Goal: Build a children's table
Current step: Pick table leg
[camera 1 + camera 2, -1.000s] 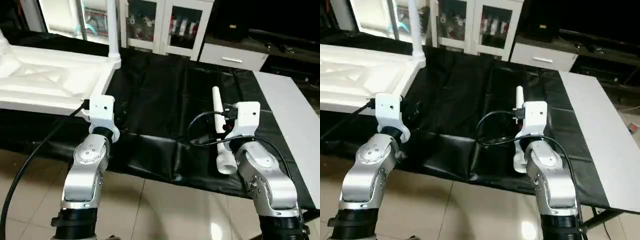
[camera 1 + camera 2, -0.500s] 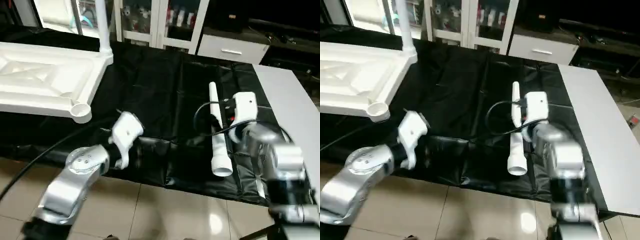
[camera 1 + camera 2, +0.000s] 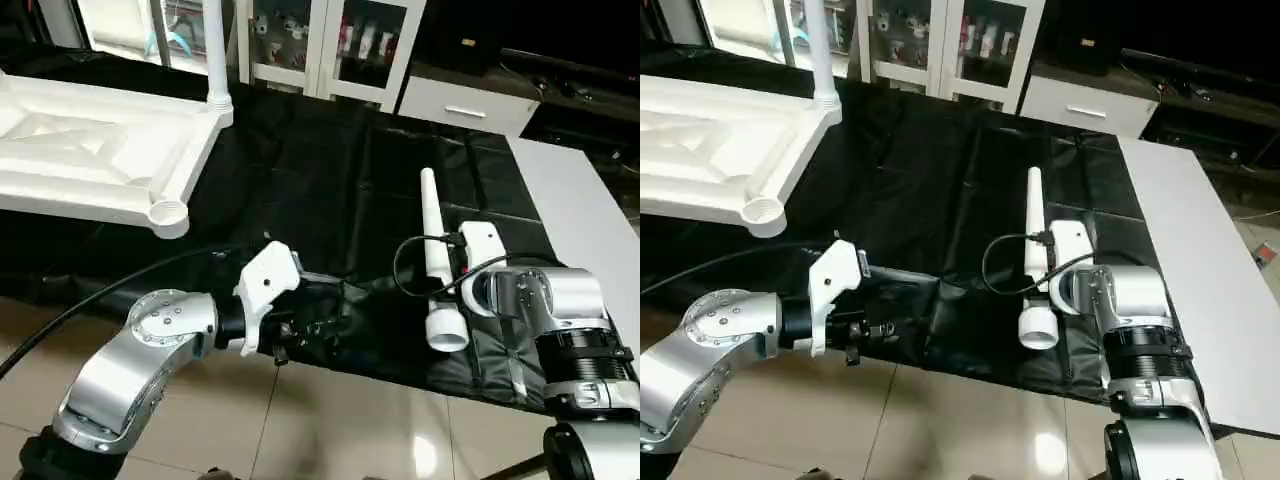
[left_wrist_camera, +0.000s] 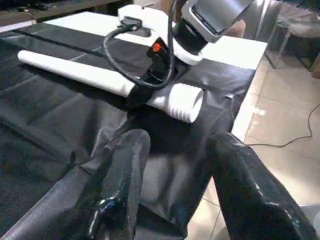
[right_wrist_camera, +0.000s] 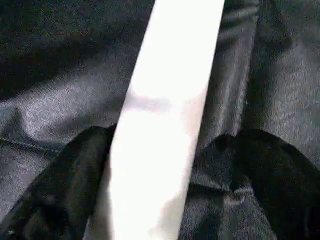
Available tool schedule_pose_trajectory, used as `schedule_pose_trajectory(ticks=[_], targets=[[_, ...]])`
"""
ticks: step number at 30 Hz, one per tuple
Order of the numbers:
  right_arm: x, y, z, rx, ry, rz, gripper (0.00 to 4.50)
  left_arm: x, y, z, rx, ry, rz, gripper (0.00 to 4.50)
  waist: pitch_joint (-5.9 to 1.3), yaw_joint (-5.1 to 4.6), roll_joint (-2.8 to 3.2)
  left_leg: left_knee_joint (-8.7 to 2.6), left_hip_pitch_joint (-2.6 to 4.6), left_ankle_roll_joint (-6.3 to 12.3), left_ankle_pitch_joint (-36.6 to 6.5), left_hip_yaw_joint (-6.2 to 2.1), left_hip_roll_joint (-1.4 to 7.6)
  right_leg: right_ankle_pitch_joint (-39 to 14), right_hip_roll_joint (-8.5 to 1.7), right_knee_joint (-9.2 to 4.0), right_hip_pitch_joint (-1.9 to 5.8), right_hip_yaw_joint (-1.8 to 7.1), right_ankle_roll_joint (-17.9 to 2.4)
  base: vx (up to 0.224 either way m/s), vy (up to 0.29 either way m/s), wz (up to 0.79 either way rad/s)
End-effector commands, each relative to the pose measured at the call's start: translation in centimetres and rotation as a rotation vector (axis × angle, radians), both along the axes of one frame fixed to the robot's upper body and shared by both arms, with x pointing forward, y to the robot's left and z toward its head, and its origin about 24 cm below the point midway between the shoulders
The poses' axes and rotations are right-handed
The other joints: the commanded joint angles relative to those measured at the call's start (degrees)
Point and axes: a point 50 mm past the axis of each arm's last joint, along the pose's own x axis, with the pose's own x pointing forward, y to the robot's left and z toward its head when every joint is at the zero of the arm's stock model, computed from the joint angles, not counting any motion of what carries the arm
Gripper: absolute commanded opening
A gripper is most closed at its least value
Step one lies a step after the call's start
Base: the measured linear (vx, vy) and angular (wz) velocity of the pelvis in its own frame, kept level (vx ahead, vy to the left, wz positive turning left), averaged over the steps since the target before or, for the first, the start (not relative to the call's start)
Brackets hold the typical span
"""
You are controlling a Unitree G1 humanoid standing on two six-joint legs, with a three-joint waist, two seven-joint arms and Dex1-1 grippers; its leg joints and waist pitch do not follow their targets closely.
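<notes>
Silver right arm [image 3: 540, 300] bent over leg [image 3: 436, 250].

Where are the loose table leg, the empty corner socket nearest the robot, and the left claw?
Loose leg [image 3: 436, 250], left eye view: middle of the tube lying on the black sheet.
Corner socket [image 3: 168, 213], left eye view: round rim at the tabletop's near corner.
Left claw [image 4: 175, 165], left wrist view: gap midway between the fingertips.

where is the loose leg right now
The leg lies on the black sheet at the robot's right, wide end toward the near edge, with the right end effector open astride it.
</notes>
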Motion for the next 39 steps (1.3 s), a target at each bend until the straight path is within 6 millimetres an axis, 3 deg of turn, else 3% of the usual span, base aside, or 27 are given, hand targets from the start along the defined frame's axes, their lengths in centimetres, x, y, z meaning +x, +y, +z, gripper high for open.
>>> schedule_pose_trajectory(ticks=[1, 10, 11, 14, 16, 26, 30, 39], targets=[[0.3, -0.9, 1.0, 0.002, -0.021, -0.026, 3.94, -0.1, -0.4, 0.6, -0.001, -0.023, -0.021, 2.29, -3.24, 0.13, -0.06, -4.53, 0.75, -2.77, -9.48, 0.17, 1.37, -13.28, -1.81, -4.14, 2.6, 1.93, -6.49, 0.0, 0.0, 0.0], [0.0, -1.7, 2.1, 0.092, -0.01, -0.043, 3.11, -0.2, -0.7, 0.7, -0.009, -0.023, -0.006, 2.29, -3.42, 0.04, -0.48, -4.4, 0.7, -2.89, -8.74, 0.16, 1.35, -12.86, -1.57, -4.05, 2.51, 1.84, -5.98, 0.0, 0.0, 0.0], [-0.1, -1.8, 2.2, 0.104, -0.011, -0.04, 3.05, -0.3, -0.9, 0.7, -0.01, -0.024, -0.007, 2.29, -3.46, -0.09, -1.04, -4.28, 0.66, -2.58, -8.26, 0.29, 1.36, -12.39, -1.55, -4.1, 2.48, 1.86, -5.99, 0.0, 0.0, 0.0], [-0.3, -2.1, 2.3, 0.126, -0.005, -0.035, 2.79, -0.5, -1.2, 0.7, -0.017, -0.023, -0.009, 2.29, -3.53, 0.0, -0.96, -4.23, 0.73, -2.35, -7.4, 0.22, 1.5, -11.97, -1.65, -3.88, 2.52, 1.83, -6.24, 0.0, 0.0, 0.0], [-0.8, -2.3, 2.2, 0.142, 0.01, -0.024, 2.6, -0.6, -1.5, 0.5, -0.025, -0.022, -0.003, 2.29, -3.45, -0.17, -1.45, -4.17, 0.63, -2.29, -7.13, 0.35, 1.48, -11.46, -1.49, -4.0, 2.45, 1.86, -6.21, 0.0, 0.0, 0.0], [-2.1, -2.5, 1.2, 0.187, 0.073, 0.018, 1.78, -0.8, -2.3, 0.4, -0.038, -0.015, 0.002, 2.29, -3.43, -0.52, -2.27, -4.08, 0.61, -2.9, -8.57, 0.13, 1.56, -13.96, -1.57, -4.38, 2.38, 1.84, -5.21, 0.0, 0.0, 0.0], [-2.0, -2.2, 1.3, 0.188, 0.046, 0.052, 1.65, -0.8, -2.5, 0.4, -0.035, -0.016, 0.01, 2.29, -3.48, -0.78, -2.73, -4.07, 0.45, -2.92, -8.84, -0.07, 1.57, -15.69, -1.67, -4.49, 2.41, 1.75, -4.69, 0.0, 0.0, 0.0], [-1.9, -2.0, 0.4, 0.16, 0.083, 0.059, 1.65, -0.6, -2.4, 0.4, -0.019, -0.018, 0.017, 2.29, -3.48, -0.93, -2.44, -4.05, 0.56, -3.47, -9.18, -0.09, 1.53, -14.1, -1.44, -4.38, 2.29, 1.72, -5.28, 0.0, 0.0, 0.0]])
